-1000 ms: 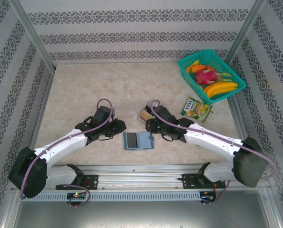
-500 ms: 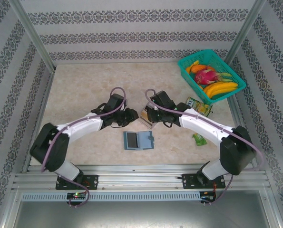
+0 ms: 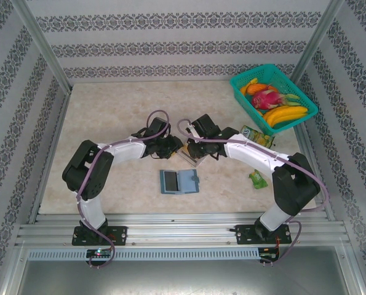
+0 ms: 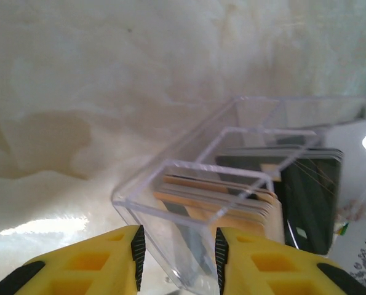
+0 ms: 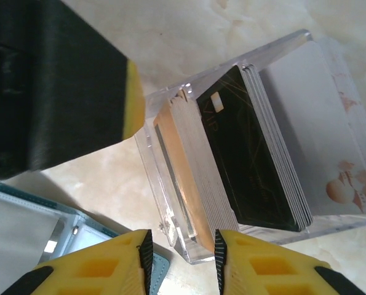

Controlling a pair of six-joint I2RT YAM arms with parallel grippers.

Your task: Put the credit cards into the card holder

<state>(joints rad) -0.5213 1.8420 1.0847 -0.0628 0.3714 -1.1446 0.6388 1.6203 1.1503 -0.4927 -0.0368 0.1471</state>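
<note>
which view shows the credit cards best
Right wrist: the credit cards lean in the clear tray, tan, black and whitish faces distinct. Left wrist sees them through the tray wall; from the top they are a small tan patch.

Robot test cell in a lab: a left arm (image 3: 118, 150) and a right arm (image 3: 256, 158) stand bolted to a metal rail (image 3: 183, 233) at the near edge of a marble-look desk (image 3: 121, 110). Aluminium posts (image 3: 42, 49) and patterned wall panels (image 3: 183, 37) box it in. A teal basket (image 3: 252, 72) of fruit sits far right.
</note>
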